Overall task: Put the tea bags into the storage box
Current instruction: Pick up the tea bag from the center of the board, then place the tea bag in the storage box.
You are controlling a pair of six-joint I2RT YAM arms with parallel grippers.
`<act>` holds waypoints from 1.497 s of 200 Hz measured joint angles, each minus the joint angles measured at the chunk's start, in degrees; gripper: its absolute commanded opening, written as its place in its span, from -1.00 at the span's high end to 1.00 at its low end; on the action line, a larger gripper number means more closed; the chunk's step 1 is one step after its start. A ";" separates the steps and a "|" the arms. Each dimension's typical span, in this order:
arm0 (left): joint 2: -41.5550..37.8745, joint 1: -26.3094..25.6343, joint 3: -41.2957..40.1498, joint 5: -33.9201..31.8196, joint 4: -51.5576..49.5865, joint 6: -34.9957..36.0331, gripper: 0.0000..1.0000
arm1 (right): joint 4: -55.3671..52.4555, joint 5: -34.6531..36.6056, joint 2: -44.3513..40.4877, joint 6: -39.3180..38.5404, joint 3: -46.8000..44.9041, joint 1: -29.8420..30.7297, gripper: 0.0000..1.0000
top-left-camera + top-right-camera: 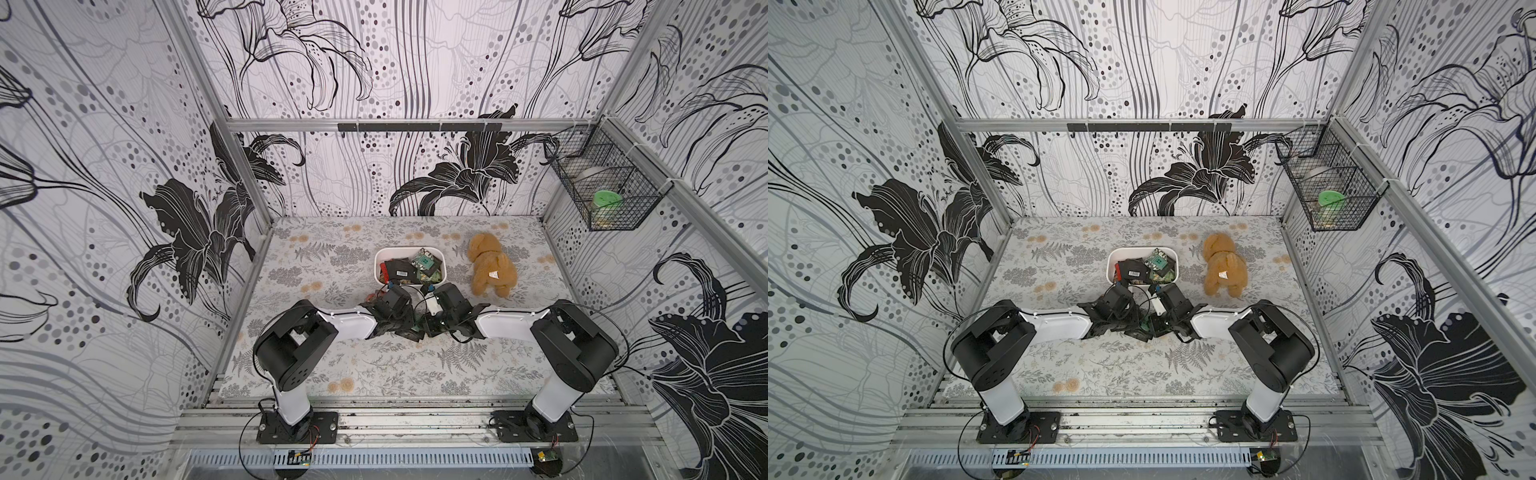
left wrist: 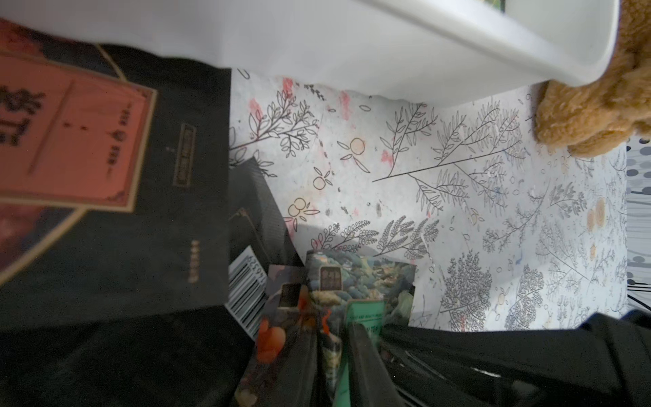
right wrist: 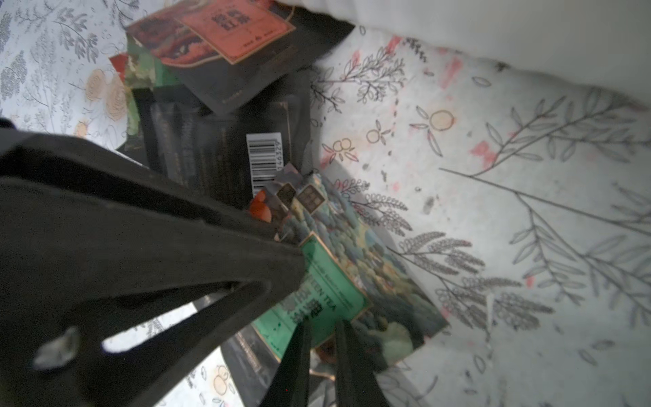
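Observation:
The white storage box point(image 1: 380, 266) stands mid-table and holds several tea bags point(image 1: 424, 262). A loose pile of tea bags point(image 1: 409, 330) lies just in front of it, under both wrists. My left gripper point(image 2: 333, 329) is shut on a picture-printed tea bag point(image 2: 359, 278) that rises between its fingers. My right gripper point(image 3: 322, 322) has its fingers close together, pinching the edge of the green-labelled tea bag point(image 3: 327, 282). A red-labelled tea bag point(image 3: 239, 31) and a barcoded black one point(image 3: 225, 155) lie beside them. The box wall point(image 2: 422, 45) is close behind the pile.
A tan plush toy point(image 1: 492, 266) lies right of the box, with a clear gap between them. A black wire basket point(image 1: 602, 187) hangs on the right wall. The two wrists almost meet over the pile. The flowered cloth point(image 1: 353, 365) covers the table.

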 measured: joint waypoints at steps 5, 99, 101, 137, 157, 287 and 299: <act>0.00 0.00 -0.04 0.09 0.02 -0.04 0.73 | 0.02 0.00 0.00 0.00 0.00 0.00 0.65; -8.76 -0.07 -3.45 0.59 -1.70 -1.88 1.00 | 6.75 2.99 -16.46 0.22 -10.32 0.02 0.56; -9.35 -0.07 -3.52 0.55 -1.84 -1.90 1.00 | 6.95 3.26 -17.20 0.24 -10.67 0.00 0.55; -16.52 -0.04 -3.69 -1.77 -3.39 -3.50 1.00 | 9.57 10.40 -26.34 1.36 -15.19 0.00 0.35; -18.82 0.31 -2.86 -3.65 -5.62 -4.24 1.00 | 10.34 13.35 -29.18 1.90 -17.03 0.00 0.19; 5.77 11.58 31.01 -6.56 -15.43 -1.55 1.00 | 12.52 18.78 -31.82 3.08 -19.54 0.00 -0.22; 7.87 11.98 32.04 -6.58 -15.78 -1.38 1.00 | 12.55 18.78 -31.67 3.08 -19.54 0.00 -0.22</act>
